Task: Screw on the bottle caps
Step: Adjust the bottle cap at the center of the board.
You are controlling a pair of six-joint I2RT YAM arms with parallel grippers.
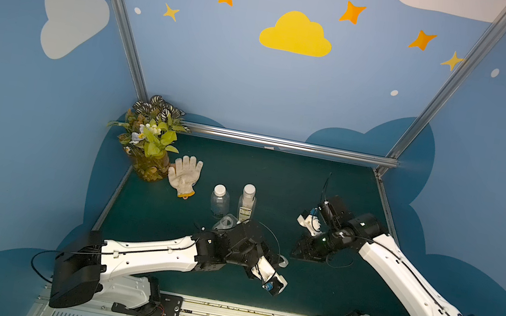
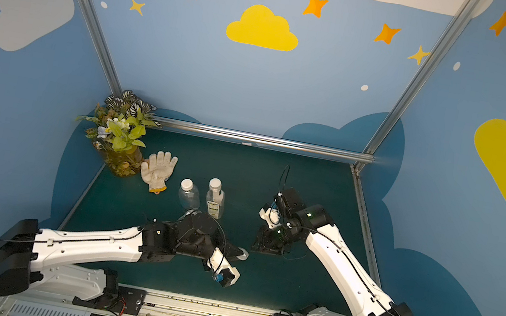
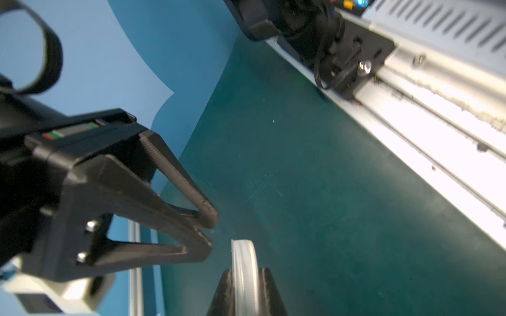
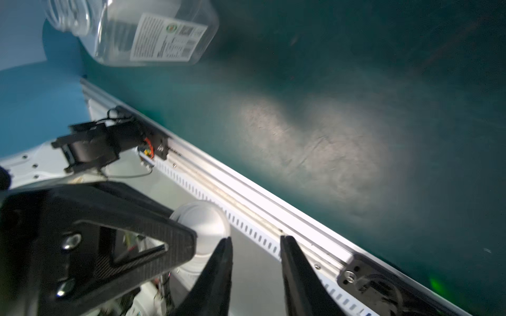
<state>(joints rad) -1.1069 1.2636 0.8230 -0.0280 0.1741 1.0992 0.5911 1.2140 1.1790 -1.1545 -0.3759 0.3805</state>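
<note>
Pinches a white screw cap [image 3: 243,260] edge-on in the left gripper [image 3: 244,286], shut across the cap's flat faces, above the green mat [image 1: 276,177] on the robot's side of the slim labelled bottle [image 1: 247,202] and off to its right: seemingly a carrying hold, not yet a threading one. Holds the right gripper [image 4: 256,242] just beside that cap, jaws partly apart and empty, probably to give it room. Shows the flat-sided labelled bottle [image 1: 226,222] open-necked just in front of the slim labelled bottle, half hidden by the left arm [image 1: 150,253], likely next for capping. Shows the round plain bottle [image 1: 220,199], capped like its slim neighbour, upright just left of it
</note>
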